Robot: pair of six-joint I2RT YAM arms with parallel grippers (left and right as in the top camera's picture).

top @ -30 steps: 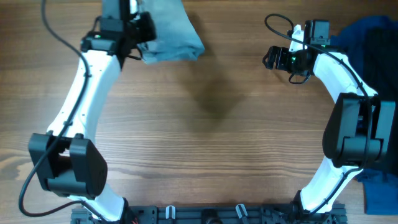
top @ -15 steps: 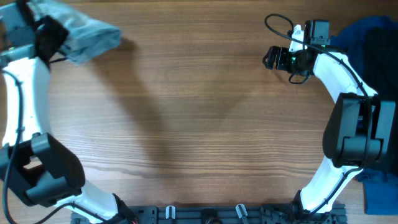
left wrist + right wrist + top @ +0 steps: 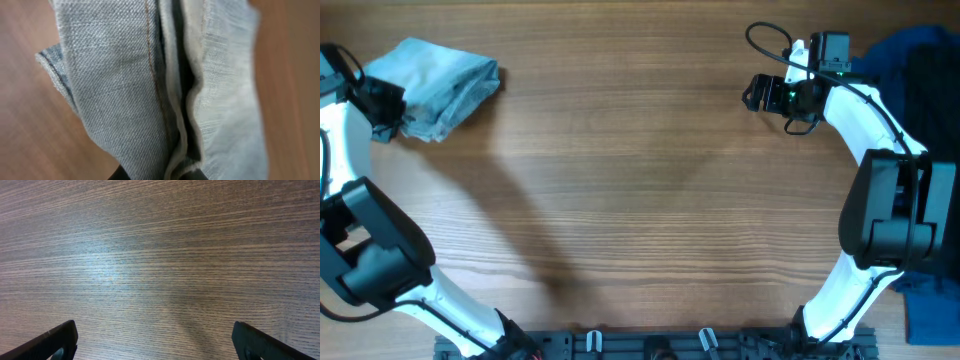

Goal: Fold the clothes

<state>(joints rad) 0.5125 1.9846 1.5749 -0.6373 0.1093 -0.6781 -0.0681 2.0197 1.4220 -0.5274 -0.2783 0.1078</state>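
Pinching folded denim shorts, left tool sits far left.

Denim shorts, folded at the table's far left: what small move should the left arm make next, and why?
Probably lower the shorts to the table, then open the left claw and let go: the denim shorts appear to hang bundled over the table, with their cloth pinched between its fingers.

Left wrist view: the denim shorts run past the upper and lower edges, so the full outline is not visible. Of the left gripper, only two dark finger stubs show at the shorts' lower end, with cloth apparently pinched between them. Overhead: the left arm beside the shorts is cut by the frame edge. So are the dark garments, well apart from the shorts.
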